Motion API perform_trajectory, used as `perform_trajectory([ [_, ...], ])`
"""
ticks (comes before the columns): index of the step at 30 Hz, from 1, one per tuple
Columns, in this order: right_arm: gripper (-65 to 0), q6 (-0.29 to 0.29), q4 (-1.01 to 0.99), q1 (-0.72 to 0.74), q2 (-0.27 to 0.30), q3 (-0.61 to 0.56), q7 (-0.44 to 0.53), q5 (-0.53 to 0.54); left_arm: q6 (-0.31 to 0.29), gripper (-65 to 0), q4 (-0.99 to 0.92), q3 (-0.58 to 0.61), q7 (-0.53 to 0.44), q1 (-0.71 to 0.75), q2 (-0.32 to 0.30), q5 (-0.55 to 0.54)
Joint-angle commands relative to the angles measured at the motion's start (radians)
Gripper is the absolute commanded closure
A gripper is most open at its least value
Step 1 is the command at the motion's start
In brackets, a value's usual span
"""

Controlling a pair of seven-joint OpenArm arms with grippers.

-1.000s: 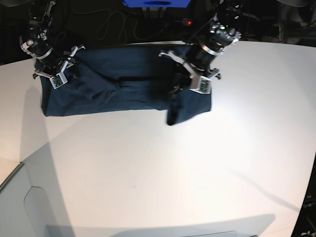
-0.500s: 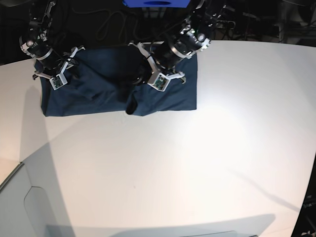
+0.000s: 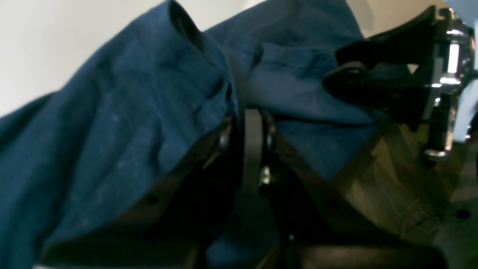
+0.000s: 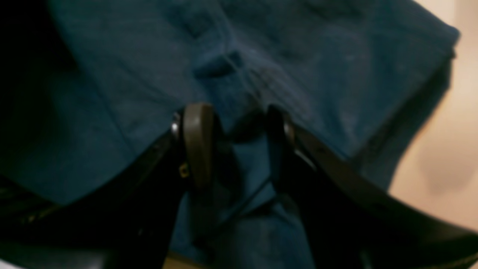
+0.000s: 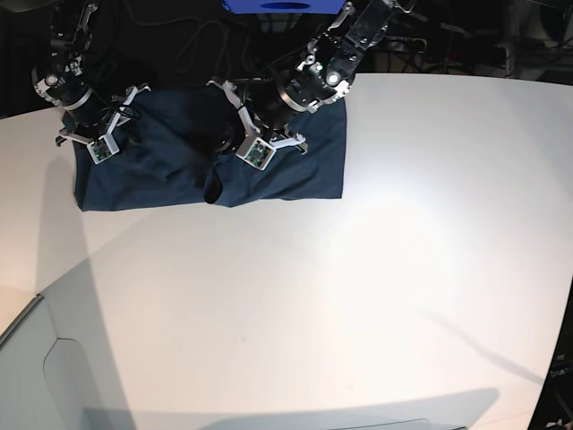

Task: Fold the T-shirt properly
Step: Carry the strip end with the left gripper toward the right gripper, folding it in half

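Base view shows the table (image 5: 376, 296), wide, white and mostly bare, with the shirt (image 5: 309, 175) lying along its far edge, toward the far left corner. The shirt is already a long band rather than a spread garment, so I judge a lengthwise fold to be done and a crosswise fold to be under way: one end is lifted and carried over toward the middle, with a small flap (image 5: 212, 190) hanging down at the band's near edge. What is left, by my reading, is to lay that end flat, square the edges and smooth the bunched cloth at the centre.

The left gripper (image 5: 235, 146) is over the middle of the band; its wrist view shows the jaws pressed together on a fold of cloth. The right gripper (image 5: 100, 136) sits on the end nearest the far left corner; its wrist view shows the fingers (image 4: 197, 144) somewhat apart over the cloth, not pinching it.

Behind the far edge lie dark cables (image 5: 192, 40) and a blue box (image 5: 282, 5); neither blocks the fold. The hanging flap and central wrinkles are the likelier trouble.
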Motion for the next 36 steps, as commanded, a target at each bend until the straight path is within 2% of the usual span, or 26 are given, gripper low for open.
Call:
perform_trajectory([
  [1,-22.0,0.015,0.02,0.001,0.011,0.006,0.021,0.013,-0.006,0.0,0.015,0.007,-0.024,-0.009,0.017,-0.007],
  [11,-22.0,0.015,0.02,0.001,0.011,0.006,0.021,0.013,-0.006,-0.4,0.015,0.007,-0.015,-0.016,0.026,-0.017],
  [16,-22.0,0.015,0.02,0.001,0.011,0.005,0.021,0.013,-0.005,-24.1,0.033,0.01,-0.015,-0.007,0.026,-0.017],
  [19,-22.0,0.015,0.02,0.001,0.011,0.005,0.021,0.013,-0.005,-30.1,0.079,0.038,-0.015,-0.007,0.016,-0.017],
  [23,-22.0,0.015,0.02,0.003,0.008,0.005,0.021,0.013,-0.005,-29.0,0.188,0.025,-0.015,0.025,-0.011,-0.009],
  [26,-22.0,0.015,0.02,0.013,0.007,0.005,0.021,0.013,-0.005,-28.3,0.22,-0.061,-0.015,0.051,-0.04,-0.017],
  [30,-22.5,0.015,0.02,0.017,0.005,0.006,0.021,0.013,-0.011,-28.2,0.17,-0.131,-0.015,0.065,-0.06,-0.018],
  [34,-22.7,0.015,0.06,0.017,0.002,0.012,0.021,0.013,-0.014,-28.2,0.107,-0.133,-0.015,0.065,-0.06,-0.018],
  [36,-25.1,0.015,0.104,0.013,-0.009,0.017,0.019,0.013,-0.014,-28.2,0.071,-0.116,-0.015,0.062,-0.05,-0.018],
])
